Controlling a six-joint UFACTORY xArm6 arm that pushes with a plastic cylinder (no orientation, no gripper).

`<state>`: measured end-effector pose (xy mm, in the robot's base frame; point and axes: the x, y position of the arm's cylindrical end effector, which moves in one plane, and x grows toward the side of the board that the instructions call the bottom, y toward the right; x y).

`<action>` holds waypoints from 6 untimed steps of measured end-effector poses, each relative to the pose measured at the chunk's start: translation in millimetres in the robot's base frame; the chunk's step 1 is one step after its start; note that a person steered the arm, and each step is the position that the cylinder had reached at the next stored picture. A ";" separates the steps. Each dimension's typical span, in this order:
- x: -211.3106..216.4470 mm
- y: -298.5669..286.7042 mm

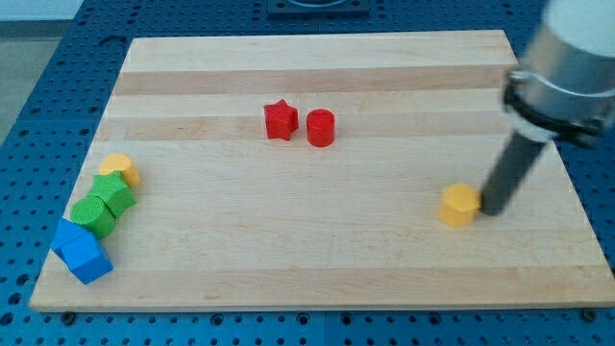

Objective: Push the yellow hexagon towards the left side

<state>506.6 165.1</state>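
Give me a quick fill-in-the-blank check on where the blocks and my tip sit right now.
1. My tip sits just to the view's ____ of the yellow hexagon.
2. The red star has a red ____ directly on its right.
3. The blue blocks lie at the board's bottom-____ corner.

Missing words: right; cylinder; left

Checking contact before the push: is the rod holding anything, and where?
Nothing is held. My tip stands at the yellow hexagon's right side, touching or nearly touching it.
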 end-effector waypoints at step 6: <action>25.2 -43.8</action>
